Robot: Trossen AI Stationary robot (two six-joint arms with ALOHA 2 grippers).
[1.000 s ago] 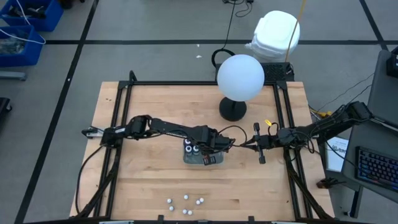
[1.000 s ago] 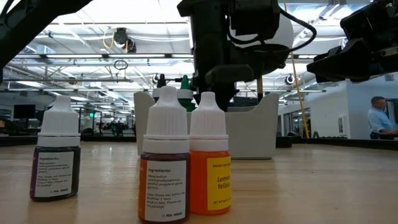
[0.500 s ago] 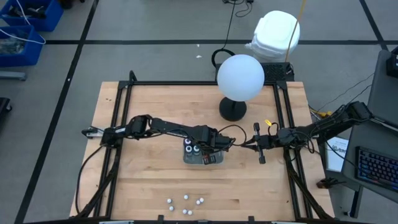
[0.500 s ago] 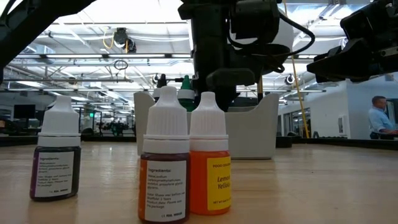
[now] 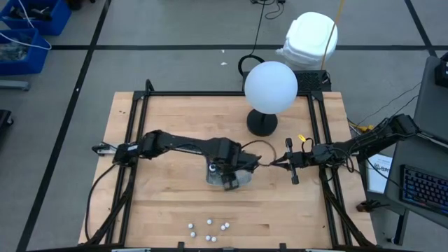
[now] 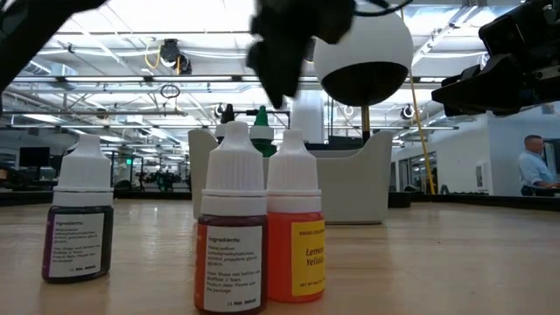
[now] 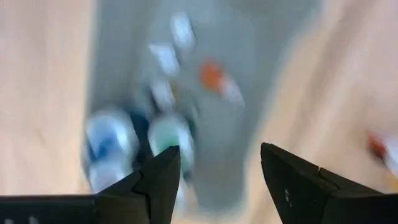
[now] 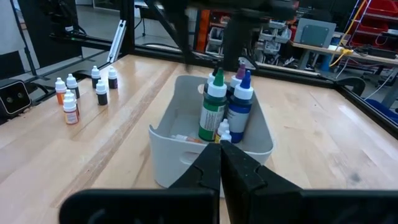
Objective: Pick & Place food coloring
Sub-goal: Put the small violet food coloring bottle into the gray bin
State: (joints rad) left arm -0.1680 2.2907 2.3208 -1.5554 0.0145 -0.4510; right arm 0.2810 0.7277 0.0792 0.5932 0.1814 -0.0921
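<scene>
The left pincer [image 5: 227, 168] hangs open and empty above the gray tray [image 8: 186, 158] mid-counter, the right pincer [image 5: 288, 162] waits closed just right, and seven bottles [image 5: 208, 229] remain at the near edge; a hasty reach could topple them

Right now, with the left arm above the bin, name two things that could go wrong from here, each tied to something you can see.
1. The left gripper is open, empty, right above the grey bin; a low pass might topple the tall green bottle and blue bottle standing inside.
2. The small bottles at the table's near edge stand close together; reaching for one could knock its neighbours.
</scene>
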